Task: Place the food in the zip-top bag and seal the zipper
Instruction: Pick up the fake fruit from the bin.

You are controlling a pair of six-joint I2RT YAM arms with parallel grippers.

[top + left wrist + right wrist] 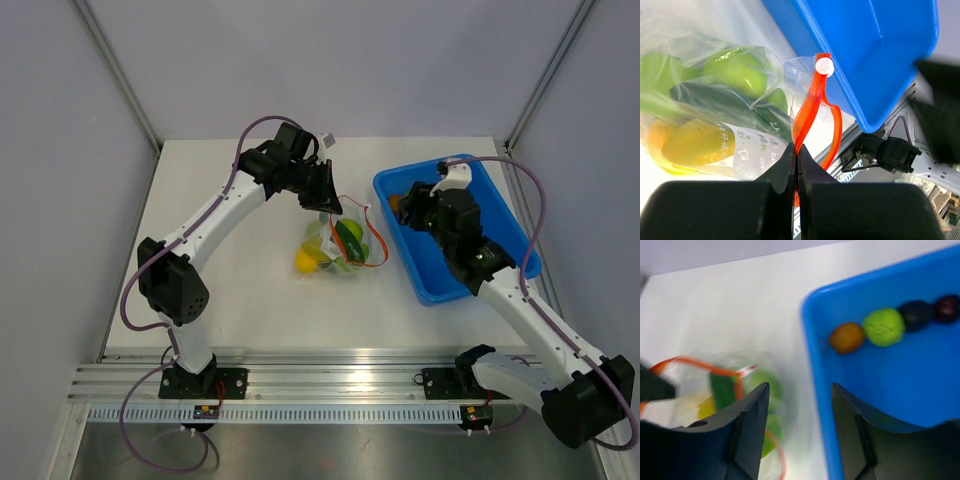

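Observation:
The clear zip-top bag [338,246] lies on the table left of the blue tray and holds green and yellow food [735,75]. Its red-orange zipper [809,107] curves along the mouth, with a white slider [824,65] at the far end. My left gripper [325,196] is shut on the zipper strip at the bag's far edge; in the left wrist view [797,150] the jaws pinch the strip. My right gripper [405,210] is open and empty over the tray's left rim [815,365], between the bag [740,390] and the tray; it also shows in the right wrist view [800,387].
The blue tray [500,215] sits at the right of the table and holds an orange piece [846,337], a green piece [883,326] and two dark pieces [917,314]. Grey walls stand around the table. An aluminium rail [330,380] runs along the near edge.

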